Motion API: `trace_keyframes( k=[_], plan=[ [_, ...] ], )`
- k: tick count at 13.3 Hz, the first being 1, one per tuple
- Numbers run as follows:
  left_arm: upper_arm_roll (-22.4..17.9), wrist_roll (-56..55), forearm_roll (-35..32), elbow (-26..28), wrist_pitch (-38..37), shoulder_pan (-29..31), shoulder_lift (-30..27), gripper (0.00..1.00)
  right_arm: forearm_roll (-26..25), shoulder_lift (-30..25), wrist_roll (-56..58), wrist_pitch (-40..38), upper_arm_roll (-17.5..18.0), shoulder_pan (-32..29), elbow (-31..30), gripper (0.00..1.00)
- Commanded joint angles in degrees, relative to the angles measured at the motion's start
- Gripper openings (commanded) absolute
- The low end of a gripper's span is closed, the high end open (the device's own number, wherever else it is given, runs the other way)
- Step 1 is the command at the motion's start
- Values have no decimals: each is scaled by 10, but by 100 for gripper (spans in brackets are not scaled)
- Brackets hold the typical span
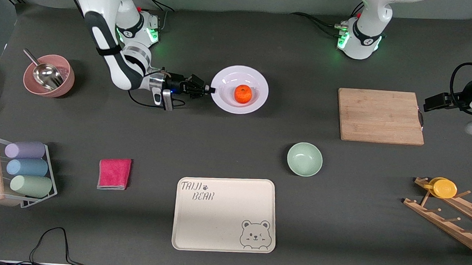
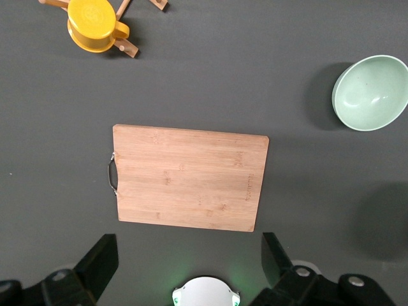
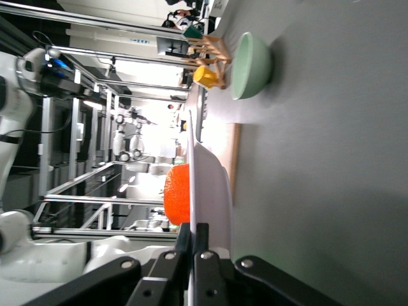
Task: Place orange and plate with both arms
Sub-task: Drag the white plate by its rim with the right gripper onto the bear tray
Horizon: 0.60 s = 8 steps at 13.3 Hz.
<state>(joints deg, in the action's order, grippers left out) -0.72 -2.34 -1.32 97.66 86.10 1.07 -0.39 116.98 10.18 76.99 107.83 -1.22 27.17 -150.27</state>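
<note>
From the front you saw the plate [image 1: 239, 90] above the dark table [image 1: 178, 145], the orange [image 1: 243, 94] loose in it; the right claw [image 1: 210, 89] clamped its rim. Stiff and glossy, it likely slipped if tilted.

The left wrist view showed the left claw [image 2: 190, 258] spread apart, waiting over a cutting board [image 2: 189, 185].

The right wrist view showed fingertips [image 3: 199, 237] together on the rim.

One piece of lettering seems to read: "TAIJI BEAR", printed in outlined capitals across two lines in a corner of the cream tray [image 1: 225, 214], with a small paw print after "TAIJI". A winking bear face is drawn in the tray's diagonal corner. No other lettering can be made out.
</note>
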Motion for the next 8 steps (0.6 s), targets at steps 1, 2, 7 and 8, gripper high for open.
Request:
trace_keyframes(
  k=[1, 2, 7, 8],
  plan=[
    [0, -11, -7, -16, -15, -6, 7, 100, -58, -88, -112, 5, -4, -10, -20, 0],
    [0, -11, -7, -16, -15, -9, 7, 100, -82, -97, -140, 10, -4, -26, -18, 0],
    [0, -11, -8, -16, -15, -10, 7, 100, -147, -34, -208, 12, -4, -76, 86, 0],
    [0, -11, -8, -16, -15, -10, 7, 100, -149, -5, -223, 12, -4, -84, 129, 0]
  ],
)
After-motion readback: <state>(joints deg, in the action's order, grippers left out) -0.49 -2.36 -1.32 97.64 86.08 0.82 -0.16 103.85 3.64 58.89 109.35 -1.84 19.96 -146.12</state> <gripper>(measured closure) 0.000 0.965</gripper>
